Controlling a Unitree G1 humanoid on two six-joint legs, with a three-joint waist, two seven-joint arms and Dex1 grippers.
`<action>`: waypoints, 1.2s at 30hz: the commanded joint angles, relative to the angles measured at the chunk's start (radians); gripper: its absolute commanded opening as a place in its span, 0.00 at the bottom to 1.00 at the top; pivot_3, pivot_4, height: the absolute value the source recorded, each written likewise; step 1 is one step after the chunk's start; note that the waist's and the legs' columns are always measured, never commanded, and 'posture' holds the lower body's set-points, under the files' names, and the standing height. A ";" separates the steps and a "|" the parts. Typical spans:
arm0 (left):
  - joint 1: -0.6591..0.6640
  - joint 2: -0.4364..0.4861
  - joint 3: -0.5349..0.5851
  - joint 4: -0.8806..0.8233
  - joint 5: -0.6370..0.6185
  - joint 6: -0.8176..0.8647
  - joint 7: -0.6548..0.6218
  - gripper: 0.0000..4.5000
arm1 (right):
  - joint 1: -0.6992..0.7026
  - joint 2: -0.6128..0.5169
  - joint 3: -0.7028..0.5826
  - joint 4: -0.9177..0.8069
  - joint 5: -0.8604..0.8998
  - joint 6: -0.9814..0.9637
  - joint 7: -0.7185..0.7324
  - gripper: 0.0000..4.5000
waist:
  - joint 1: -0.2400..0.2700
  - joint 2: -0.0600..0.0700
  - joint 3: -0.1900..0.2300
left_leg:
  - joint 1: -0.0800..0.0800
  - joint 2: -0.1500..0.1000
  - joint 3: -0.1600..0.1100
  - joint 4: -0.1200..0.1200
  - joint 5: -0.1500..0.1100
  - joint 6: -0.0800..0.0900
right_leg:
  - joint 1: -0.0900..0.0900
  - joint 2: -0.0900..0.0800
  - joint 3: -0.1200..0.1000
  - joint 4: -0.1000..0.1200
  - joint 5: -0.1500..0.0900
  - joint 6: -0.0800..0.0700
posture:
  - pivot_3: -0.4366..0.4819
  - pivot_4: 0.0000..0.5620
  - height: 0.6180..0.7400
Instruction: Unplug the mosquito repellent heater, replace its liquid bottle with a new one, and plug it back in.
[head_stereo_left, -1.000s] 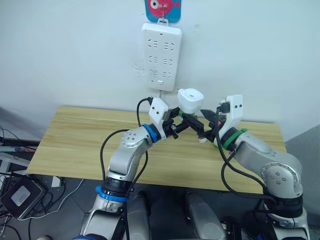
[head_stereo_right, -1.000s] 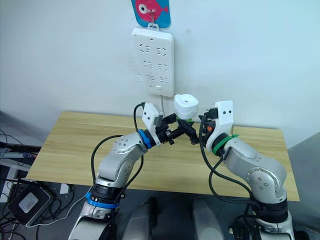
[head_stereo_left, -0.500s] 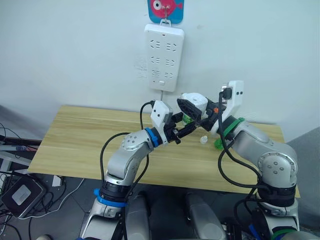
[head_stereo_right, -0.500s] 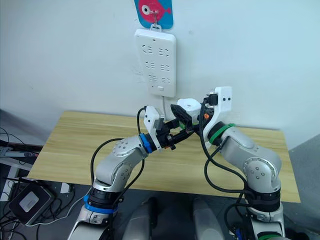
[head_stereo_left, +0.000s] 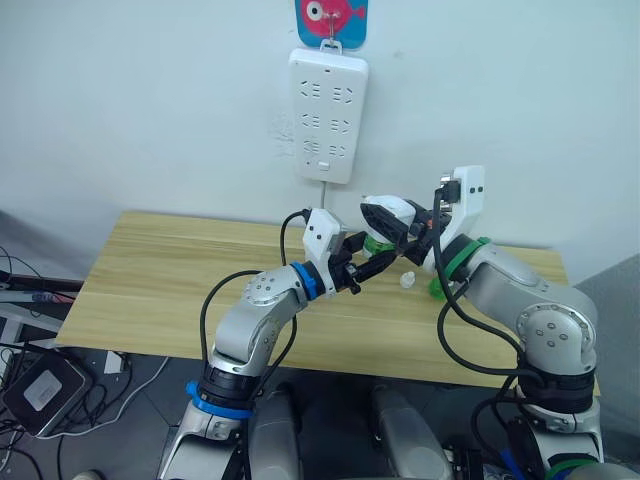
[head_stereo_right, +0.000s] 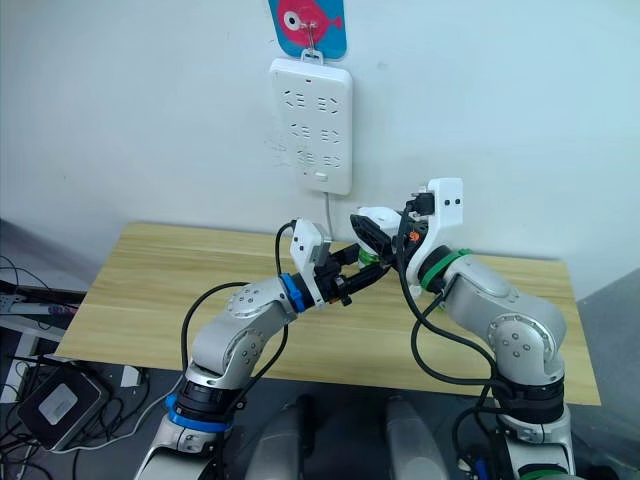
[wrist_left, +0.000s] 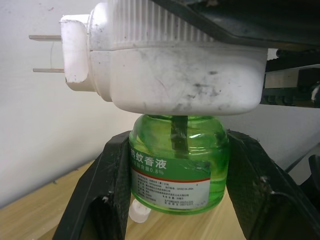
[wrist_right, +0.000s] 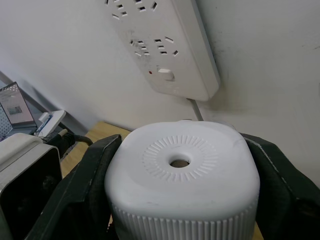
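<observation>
Lowered heater (wrist_right: 182, 170); left tool (wrist_left: 170, 200) grips bottle (wrist_left: 177, 162).

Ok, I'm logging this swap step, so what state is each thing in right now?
Small white rounded plastic heater: unplugged, prongs bare, clamped in the right pincer.
Green liquid bottle: attached under the heater, gripped by the left pincer.
Long white power strip: hanging on the wall, sockets empty.
Small white cap: lying on the wooden table.

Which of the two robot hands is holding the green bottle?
The left gripper: its black fingers clasp the green bottle. The right gripper holds the white heater above it.
</observation>
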 joint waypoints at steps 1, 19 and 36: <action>0.005 0.023 0.032 -0.094 -0.034 -0.027 -0.013 0.72 | 0.007 0.007 -0.042 -0.035 -0.008 -0.039 -0.006 0.70 | 0.000 0.000 0.000 | 0.000 0.000 0.000 0.000 0.000 0.000 | 0.000 0.000 0.000 0.000 0.000 0.000 | 0.38 0.42 1.00; -0.279 0.273 0.218 0.250 0.058 -0.307 -0.085 1.00 | -0.009 0.039 -0.039 -0.016 -0.131 -0.146 0.057 0.70 | 0.033 -0.003 -0.006 | -0.002 -0.001 0.000 -0.001 0.000 0.000 | 0.000 -0.002 -0.001 -0.003 0.001 0.001 | 0.44 0.43 1.00; -0.578 0.254 0.182 0.808 0.106 -0.537 -0.357 1.00 | 0.010 0.035 -0.116 -0.068 -0.106 -0.142 0.024 0.70 | 0.018 -0.003 -0.006 | -0.002 -0.001 0.000 -0.001 0.000 0.000 | -0.001 -0.001 -0.002 -0.002 0.001 0.001 | 0.36 0.44 1.00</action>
